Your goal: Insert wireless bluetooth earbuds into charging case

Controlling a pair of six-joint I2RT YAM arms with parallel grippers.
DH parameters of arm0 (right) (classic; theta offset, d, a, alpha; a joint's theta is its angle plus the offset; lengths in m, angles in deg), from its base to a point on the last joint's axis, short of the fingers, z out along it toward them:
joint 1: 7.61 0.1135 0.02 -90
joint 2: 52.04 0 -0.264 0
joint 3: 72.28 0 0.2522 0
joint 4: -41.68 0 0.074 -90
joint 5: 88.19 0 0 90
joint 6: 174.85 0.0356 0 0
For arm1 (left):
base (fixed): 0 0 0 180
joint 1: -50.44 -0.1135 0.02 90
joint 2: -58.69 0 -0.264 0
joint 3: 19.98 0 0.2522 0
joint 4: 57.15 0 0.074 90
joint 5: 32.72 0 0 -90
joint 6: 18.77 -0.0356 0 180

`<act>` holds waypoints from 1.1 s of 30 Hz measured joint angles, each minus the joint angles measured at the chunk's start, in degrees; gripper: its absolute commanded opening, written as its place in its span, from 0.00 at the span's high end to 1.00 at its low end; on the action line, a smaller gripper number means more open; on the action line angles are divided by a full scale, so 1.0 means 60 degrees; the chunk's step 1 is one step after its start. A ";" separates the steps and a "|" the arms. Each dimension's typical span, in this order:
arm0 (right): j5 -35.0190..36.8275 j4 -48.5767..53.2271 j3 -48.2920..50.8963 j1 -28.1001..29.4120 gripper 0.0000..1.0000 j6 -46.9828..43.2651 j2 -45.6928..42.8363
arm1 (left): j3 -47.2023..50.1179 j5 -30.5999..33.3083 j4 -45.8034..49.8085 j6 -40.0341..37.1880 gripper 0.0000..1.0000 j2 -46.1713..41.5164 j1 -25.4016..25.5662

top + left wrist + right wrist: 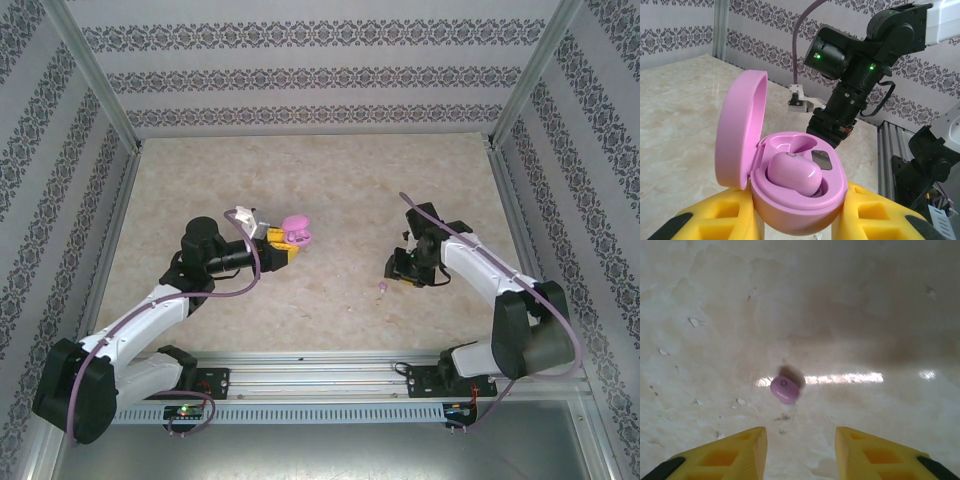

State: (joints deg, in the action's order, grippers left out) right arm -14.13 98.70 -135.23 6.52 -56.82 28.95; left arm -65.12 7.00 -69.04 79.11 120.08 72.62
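Right wrist view: right gripper (pixel 800 452) fingers apart above loose pink earbud (pixel 785 389), off-centre; should centre before closing; left gripper (pixel 799 226) clamped on open pink case (pixel 790 210).

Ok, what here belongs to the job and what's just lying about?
Job:
pink case, open, in left pincer
seated pink earbud inside it
loose pink earbud near open right pincer

Just there:
white flecks on the table
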 measured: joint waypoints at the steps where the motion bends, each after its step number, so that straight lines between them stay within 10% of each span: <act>1: -0.0015 -0.0106 0.0000 0.0000 0.60 -0.0095 0.0153 | 0.0000 0.0000 0.0004 0.0000 0.81 0.0018 0.0000; 33: 0.0106 -0.0612 -0.0448 0.0878 0.68 -0.0703 0.1756 | -0.0098 0.0080 0.0331 -0.0073 0.81 0.0168 0.0000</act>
State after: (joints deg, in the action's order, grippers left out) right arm -13.50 95.03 -137.92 11.78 -61.03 39.49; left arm -65.71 7.48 -67.05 78.67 121.09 72.62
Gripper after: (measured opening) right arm 0.326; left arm 0.316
